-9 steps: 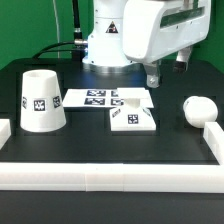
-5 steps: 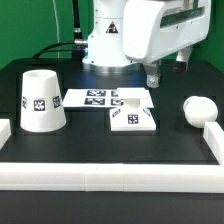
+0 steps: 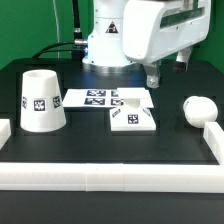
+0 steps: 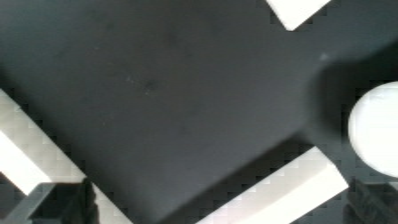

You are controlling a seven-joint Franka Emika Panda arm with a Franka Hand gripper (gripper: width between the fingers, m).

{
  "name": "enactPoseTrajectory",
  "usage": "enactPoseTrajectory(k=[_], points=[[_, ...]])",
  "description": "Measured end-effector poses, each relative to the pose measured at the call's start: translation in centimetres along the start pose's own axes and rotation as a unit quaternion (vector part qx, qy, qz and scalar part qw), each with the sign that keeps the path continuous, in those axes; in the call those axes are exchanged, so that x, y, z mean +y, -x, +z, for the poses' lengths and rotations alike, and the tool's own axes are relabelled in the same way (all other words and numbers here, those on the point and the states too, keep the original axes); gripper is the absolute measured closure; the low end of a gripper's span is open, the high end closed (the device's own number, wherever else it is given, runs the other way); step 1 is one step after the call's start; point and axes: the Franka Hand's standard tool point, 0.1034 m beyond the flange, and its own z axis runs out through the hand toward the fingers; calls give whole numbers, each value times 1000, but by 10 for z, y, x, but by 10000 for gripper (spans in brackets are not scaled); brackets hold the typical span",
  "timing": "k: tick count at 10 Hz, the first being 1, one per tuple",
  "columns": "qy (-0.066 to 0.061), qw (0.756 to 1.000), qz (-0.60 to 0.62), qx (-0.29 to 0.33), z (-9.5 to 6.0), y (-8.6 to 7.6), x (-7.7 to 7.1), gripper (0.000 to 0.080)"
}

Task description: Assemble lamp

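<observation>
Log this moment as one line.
end effector: raised, empty | shade: standing, exterior view's left | base: flat, centre | bulb: exterior view's right | parts: all separate

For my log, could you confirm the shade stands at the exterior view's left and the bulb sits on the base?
No: the exterior view shows the bulb on the table at that view's right, apart from the base. The shade does stand left.
</observation>
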Motion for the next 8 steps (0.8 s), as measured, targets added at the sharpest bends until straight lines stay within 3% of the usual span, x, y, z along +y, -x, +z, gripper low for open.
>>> enactPoseTrajectory(k=[1,2,4,5,6,8], points=[[0,1000,-16,-1,1,5,2,100],[-4,1000,-25,-6,6,30,5,100],[-14,1000,-6,-10,13,70,-6,100],[-4,1000,1,-1,16,84,-11,100],[-10,1000,14,-3,21,98,-21,100],[-10,1000,24,-3,21,97,-22,100]])
